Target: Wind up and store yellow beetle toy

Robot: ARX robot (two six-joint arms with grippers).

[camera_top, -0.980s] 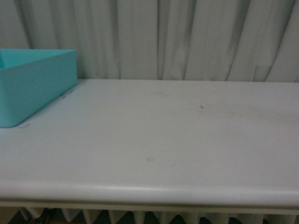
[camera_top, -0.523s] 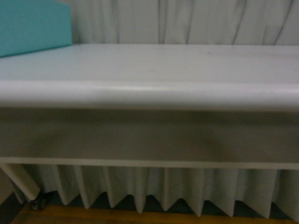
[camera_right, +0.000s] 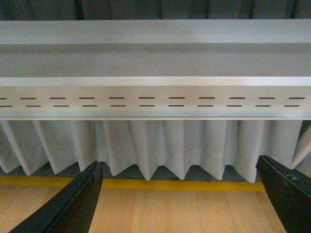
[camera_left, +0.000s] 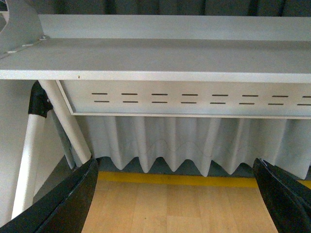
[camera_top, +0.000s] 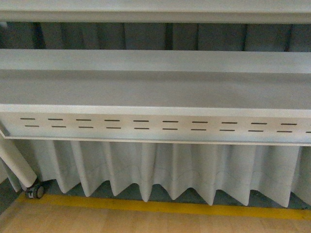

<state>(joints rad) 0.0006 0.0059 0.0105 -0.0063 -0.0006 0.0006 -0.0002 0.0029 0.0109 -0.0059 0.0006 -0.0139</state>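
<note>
The front view looks below the surface (camera_top: 155, 60): its grey underside and a front rail (camera_top: 155, 127) pierced by two rows of short slots. A pleated white curtain (camera_top: 160, 172) hangs beneath, ending above a yellow floor stripe (camera_top: 184, 208) and wood floor (camera_top: 121, 222). A white leg with a caster (camera_top: 35, 191) stands at the left. The left gripper (camera_left: 177, 194) and right gripper (camera_right: 180, 194) each have fingers spread wide, holding nothing. The yellow beetle toy appears in no view.

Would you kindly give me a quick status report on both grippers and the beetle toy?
Left gripper open, empty. Right gripper open, empty. Yellow beetle toy not in any view. All cameras face the table's underside and floor.
</note>
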